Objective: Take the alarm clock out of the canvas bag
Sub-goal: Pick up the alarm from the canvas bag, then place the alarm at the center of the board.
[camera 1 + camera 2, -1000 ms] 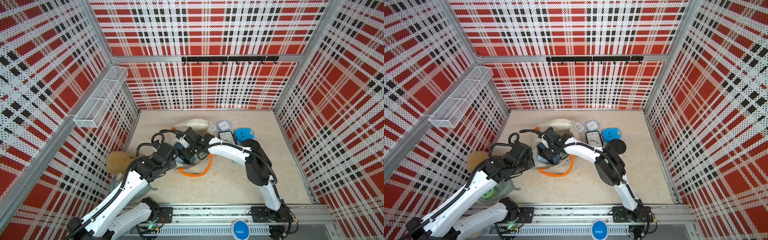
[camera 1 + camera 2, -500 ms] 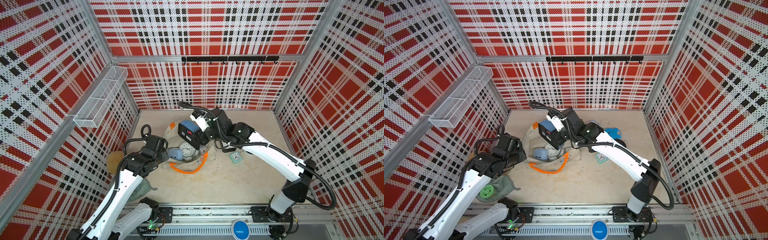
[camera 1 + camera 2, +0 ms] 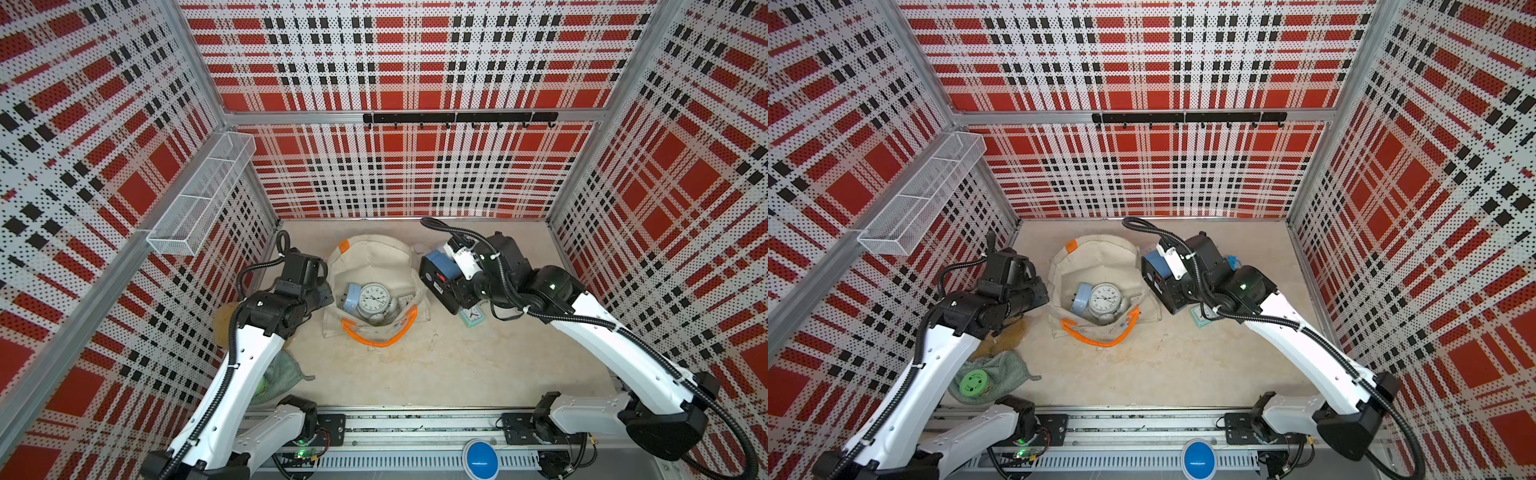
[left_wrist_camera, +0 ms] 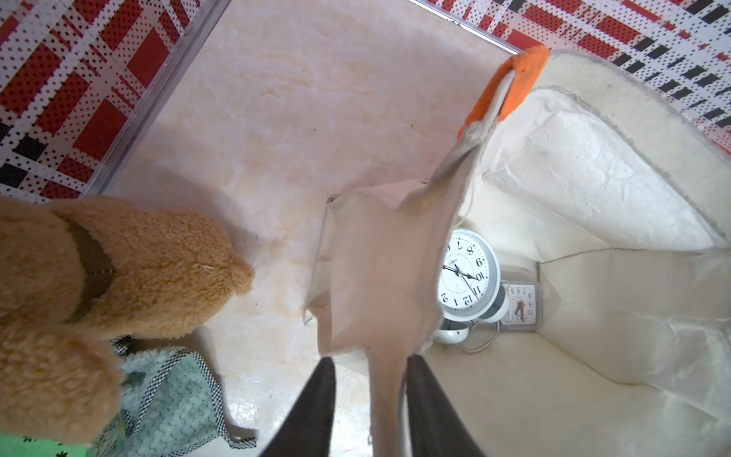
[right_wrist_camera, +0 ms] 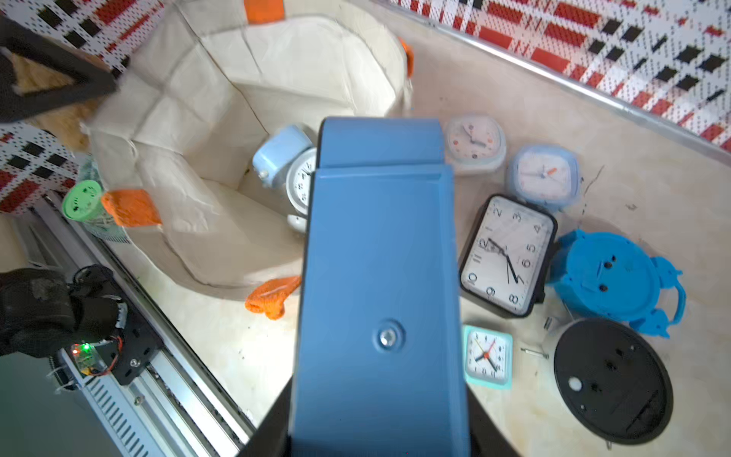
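Blue alarm clock (image 5: 379,257), clamped in our right gripper (image 5: 379,427), has come clear of the canvas bag (image 3: 374,257); our left gripper (image 4: 372,364) slackens, jaws parted astride the rim (image 4: 455,178); we judge extraction done.

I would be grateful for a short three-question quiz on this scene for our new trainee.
1. True or false: the round white clock lies inside the canvas bag.
2. What does the right gripper hold? A) the blue box-shaped clock B) a plush toy C) nothing
3. Fill in: the bag's strap handles are ____ in colour.
Key: 1 true; 2 A; 3 orange.
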